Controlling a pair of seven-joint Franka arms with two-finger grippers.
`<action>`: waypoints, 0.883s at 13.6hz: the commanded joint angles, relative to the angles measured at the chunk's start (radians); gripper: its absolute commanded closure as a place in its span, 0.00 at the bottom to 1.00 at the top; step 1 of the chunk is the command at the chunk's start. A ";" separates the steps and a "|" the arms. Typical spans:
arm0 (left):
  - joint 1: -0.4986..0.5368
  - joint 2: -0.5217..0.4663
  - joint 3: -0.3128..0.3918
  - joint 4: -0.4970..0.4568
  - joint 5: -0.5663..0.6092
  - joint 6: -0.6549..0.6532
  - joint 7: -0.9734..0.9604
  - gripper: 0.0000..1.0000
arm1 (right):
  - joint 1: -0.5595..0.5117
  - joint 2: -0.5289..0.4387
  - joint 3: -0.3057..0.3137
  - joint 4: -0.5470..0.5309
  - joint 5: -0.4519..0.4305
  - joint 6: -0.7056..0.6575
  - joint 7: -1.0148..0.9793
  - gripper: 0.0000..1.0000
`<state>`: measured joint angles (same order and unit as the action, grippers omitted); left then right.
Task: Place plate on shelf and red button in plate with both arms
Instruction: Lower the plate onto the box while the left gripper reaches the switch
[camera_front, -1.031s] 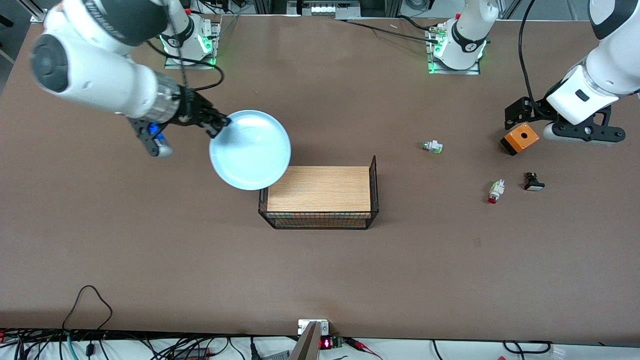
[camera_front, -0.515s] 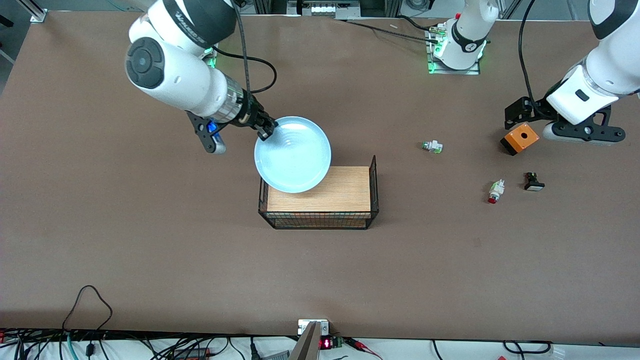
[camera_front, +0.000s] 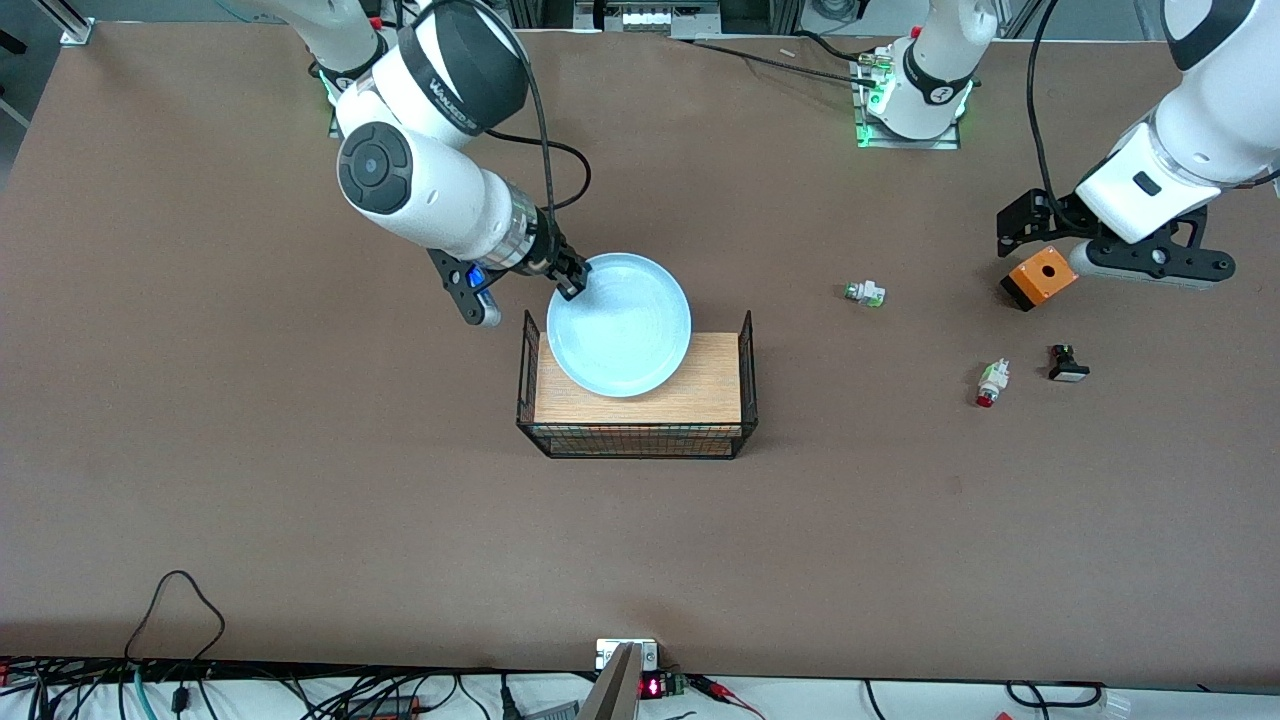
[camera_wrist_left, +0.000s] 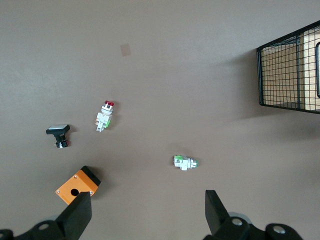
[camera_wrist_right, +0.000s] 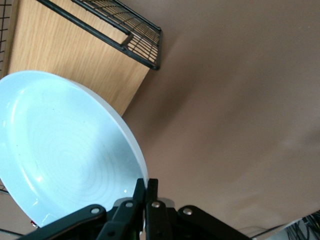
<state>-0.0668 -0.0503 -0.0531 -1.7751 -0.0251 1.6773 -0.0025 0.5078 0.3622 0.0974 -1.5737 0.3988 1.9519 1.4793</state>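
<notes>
The pale blue plate (camera_front: 618, 325) (camera_wrist_right: 65, 155) hangs tilted over the wooden tray (camera_front: 700, 400) (camera_wrist_right: 65, 50), covering the half toward the right arm's end. My right gripper (camera_front: 572, 285) (camera_wrist_right: 146, 182) is shut on the plate's rim on the side toward the robots' bases. The red button (camera_front: 991, 383) (camera_wrist_left: 104, 115) lies on the table toward the left arm's end, nearer to the front camera than the orange box. My left gripper (camera_front: 1120, 255) (camera_wrist_left: 147, 200) hovers open and empty over the table, beside the orange box.
A black wire basket (camera_front: 746, 370) (camera_wrist_left: 287, 70) walls the tray. A white part with a green tip (camera_front: 864, 293) (camera_wrist_left: 185, 162), an orange box with a black hole (camera_front: 1040, 275) (camera_wrist_left: 76, 186) and a small black part (camera_front: 1067, 365) (camera_wrist_left: 59, 135) lie around the red button.
My right arm has carried the plate from beside the tray to over the tray. The left arm has barely moved.
</notes>
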 joint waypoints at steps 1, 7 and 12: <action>-0.005 0.026 -0.005 0.043 0.034 -0.027 -0.013 0.00 | 0.017 0.009 -0.013 -0.009 -0.033 0.039 0.003 1.00; 0.002 0.046 -0.004 0.043 0.033 -0.027 -0.020 0.00 | 0.017 0.029 -0.016 -0.019 -0.084 0.144 -0.011 1.00; 0.036 0.285 0.002 0.039 0.111 0.024 0.030 0.00 | 0.043 0.049 -0.016 -0.031 -0.086 0.159 -0.011 1.00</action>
<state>-0.0411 0.1080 -0.0439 -1.7766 0.0257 1.6781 -0.0044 0.5278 0.4077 0.0913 -1.5979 0.3280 2.0833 1.4728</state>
